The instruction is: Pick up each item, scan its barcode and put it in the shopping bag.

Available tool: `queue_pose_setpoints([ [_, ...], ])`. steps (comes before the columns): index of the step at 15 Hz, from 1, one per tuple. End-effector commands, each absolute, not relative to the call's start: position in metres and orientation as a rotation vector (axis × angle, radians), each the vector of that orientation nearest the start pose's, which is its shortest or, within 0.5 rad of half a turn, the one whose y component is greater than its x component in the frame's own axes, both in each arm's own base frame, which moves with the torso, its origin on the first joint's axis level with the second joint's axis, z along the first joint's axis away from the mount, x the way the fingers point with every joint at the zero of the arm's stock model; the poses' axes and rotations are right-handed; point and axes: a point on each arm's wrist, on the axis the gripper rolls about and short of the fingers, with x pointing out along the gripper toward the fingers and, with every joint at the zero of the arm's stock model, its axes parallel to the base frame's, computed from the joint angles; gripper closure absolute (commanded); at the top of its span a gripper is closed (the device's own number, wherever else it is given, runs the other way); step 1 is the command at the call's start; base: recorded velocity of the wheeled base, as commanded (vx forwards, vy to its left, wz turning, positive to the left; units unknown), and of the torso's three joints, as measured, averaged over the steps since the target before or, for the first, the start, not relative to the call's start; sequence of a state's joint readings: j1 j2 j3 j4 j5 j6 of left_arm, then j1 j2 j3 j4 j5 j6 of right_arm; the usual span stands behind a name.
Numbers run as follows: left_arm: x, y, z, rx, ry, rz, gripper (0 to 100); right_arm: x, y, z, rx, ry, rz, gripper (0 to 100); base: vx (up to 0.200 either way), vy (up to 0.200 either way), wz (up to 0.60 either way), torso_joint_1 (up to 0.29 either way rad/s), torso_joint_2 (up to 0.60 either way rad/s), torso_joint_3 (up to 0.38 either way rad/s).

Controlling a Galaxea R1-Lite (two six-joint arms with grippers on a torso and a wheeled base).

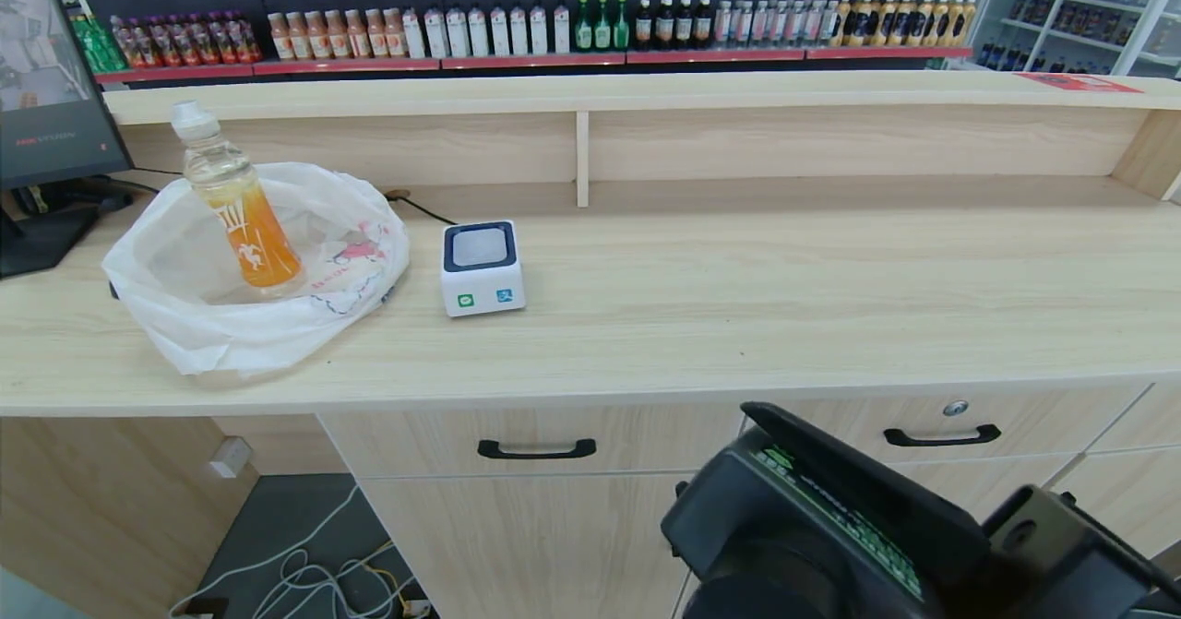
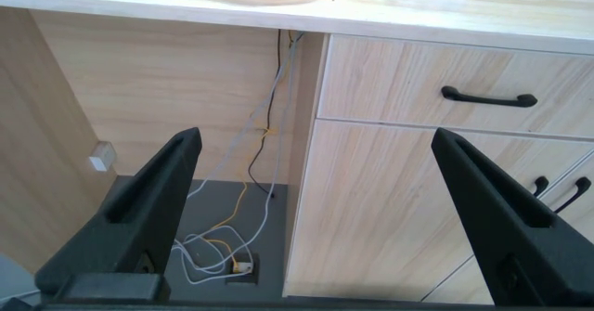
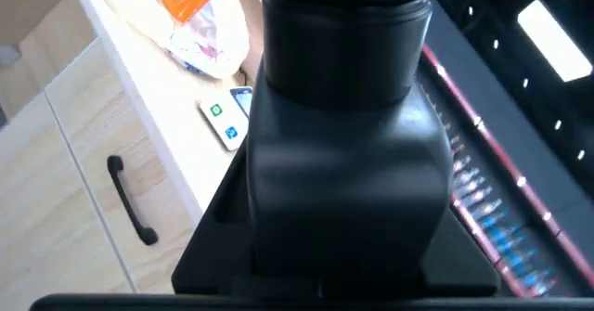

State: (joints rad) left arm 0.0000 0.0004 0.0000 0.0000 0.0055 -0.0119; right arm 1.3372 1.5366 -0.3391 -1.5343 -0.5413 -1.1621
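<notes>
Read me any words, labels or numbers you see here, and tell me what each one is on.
Nothing reads clearly enough to quote.
bottle: white label marks, blurred.
shopping bag: red print, crumpled, unreadable.
scanner: two small icons, no words.
monitor: small red logo, too small.

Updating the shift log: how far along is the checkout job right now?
Done: the orange drink bottle stands upright inside the white shopping bag, beside the scanner. In hand: nothing; the left gripper is open and empty, below the counter edge. Left: the bottle is the one item I see on the counter, so probably little remains.
</notes>
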Motion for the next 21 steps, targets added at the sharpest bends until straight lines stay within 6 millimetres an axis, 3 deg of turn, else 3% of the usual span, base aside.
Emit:
queue_pose_setpoints([
  [1, -0.023, 0.0, 0.075, -0.012, 0.0, 0.006, 0, 0.063, 0.213, 0.187, -0.759, -0.562, 0.599, 100, 0.0, 0.0, 0.0, 0.0, 0.0, 0.0],
  [7, -0.023, 0.0, 0.075, -0.012, 0.0, 0.006, 0, 0.063, 0.213, 0.19, -0.313, -0.369, 0.604, 100, 0.0, 0.0, 0.0, 0.0, 0.0, 0.0],
  [10, -0.023, 0.0, 0.075, -0.012, 0.0, 0.006, 0, 0.088, 0.227, 0.213, -0.064, -0.378, 0.535, 100, 0.0, 0.0, 0.0, 0.0, 0.0, 0.0],
  [12, -0.023, 0.0, 0.075, -0.012, 0.0, 0.006, 0, 0.098, 0.238, 0.218, 0.099, -0.356, 0.551, 100, 0.0, 0.0, 0.0, 0.0, 0.0, 0.0],
  [16, -0.023, 0.0, 0.075, -0.012, 0.0, 0.006, 0, 0.142, 0.221, 0.235, 0.259, -0.388, 0.422, 100, 0.0, 0.0, 0.0, 0.0, 0.0, 0.0],
  [21, -0.023, 0.0, 0.075, -0.014, 0.0, 0.008, 0, 0.202, 0.172, 0.219, 0.189, -0.41, 0.454, 100, 0.0, 0.0, 0.0, 0.0, 0.0, 0.0],
])
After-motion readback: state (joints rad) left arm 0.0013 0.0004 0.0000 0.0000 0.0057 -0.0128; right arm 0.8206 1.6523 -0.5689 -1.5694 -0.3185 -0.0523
